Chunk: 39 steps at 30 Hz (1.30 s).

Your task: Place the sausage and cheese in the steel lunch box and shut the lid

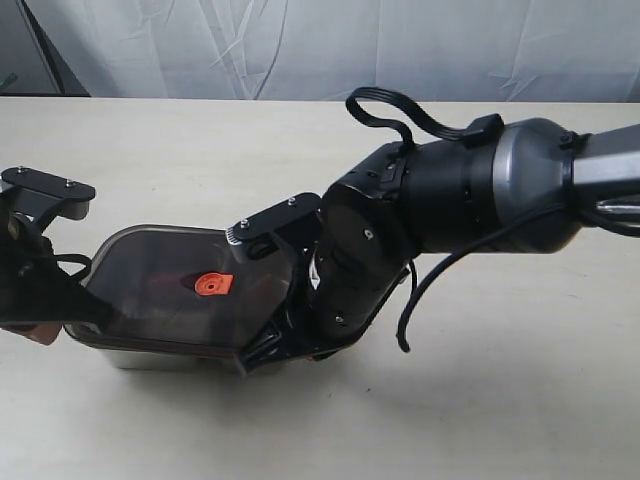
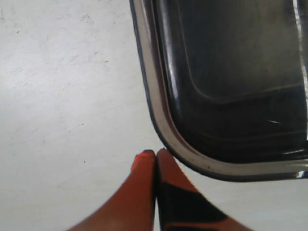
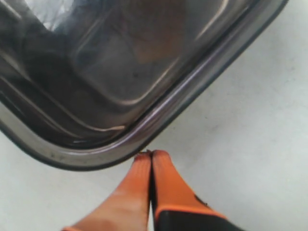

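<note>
One lid (image 1: 150,290) lying on one steel lunch box (image 1: 150,356), two pairs of jaws at opposite ends.
Box on left part of counter (image 1: 500,420), well off far edge. One orange valve (image 1: 212,284) at lid centre. Left jaws clenched on nothing, orange fingertips (image 2: 144,166) pressed together just beside a lid corner. Right jaws likewise clenched empty, tips against lid rim near another corner. Sausage, cheese: hidden under dark tint, cannot tell.
</note>
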Available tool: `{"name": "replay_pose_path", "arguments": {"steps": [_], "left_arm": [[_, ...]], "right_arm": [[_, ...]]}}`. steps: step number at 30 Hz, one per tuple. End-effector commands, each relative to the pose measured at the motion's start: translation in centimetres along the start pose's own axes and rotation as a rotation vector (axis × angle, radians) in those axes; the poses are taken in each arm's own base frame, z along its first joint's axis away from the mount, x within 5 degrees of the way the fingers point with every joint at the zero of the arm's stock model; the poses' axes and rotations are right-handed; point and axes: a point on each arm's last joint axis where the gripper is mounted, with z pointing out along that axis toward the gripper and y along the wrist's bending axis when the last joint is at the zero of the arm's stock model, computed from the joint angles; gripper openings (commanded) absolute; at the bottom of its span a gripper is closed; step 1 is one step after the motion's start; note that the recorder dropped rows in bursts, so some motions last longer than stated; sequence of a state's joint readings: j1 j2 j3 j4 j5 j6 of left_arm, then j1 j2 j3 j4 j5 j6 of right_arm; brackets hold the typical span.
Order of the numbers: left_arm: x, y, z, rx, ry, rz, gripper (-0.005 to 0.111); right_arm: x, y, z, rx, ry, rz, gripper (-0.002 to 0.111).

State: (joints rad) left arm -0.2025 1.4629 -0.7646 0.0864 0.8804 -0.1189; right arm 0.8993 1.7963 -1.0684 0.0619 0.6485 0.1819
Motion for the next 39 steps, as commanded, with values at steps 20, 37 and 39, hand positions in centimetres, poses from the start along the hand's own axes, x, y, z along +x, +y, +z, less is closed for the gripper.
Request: {"name": "replay_pose_path", "arguments": {"steps": [20, 37, 39], "left_arm": [[-0.1, 0.1, -1.8, 0.003, -0.039, 0.015, 0.000], [-0.7, 0.2, -4.8, 0.023, -0.237, -0.017, 0.000], [-0.8, 0.0, -4.9, 0.048, -0.243, -0.002, 0.000]], "right_arm": [[-0.4, -1.7, -1.4, 0.181, -0.047, -0.003, 0.000], [-3.3, -1.4, -7.5, 0.180, -0.378, 0.008, -0.001], [-4.0, -1.3, -7.8, 0.177, -0.396, 0.010, -0.001]]}}
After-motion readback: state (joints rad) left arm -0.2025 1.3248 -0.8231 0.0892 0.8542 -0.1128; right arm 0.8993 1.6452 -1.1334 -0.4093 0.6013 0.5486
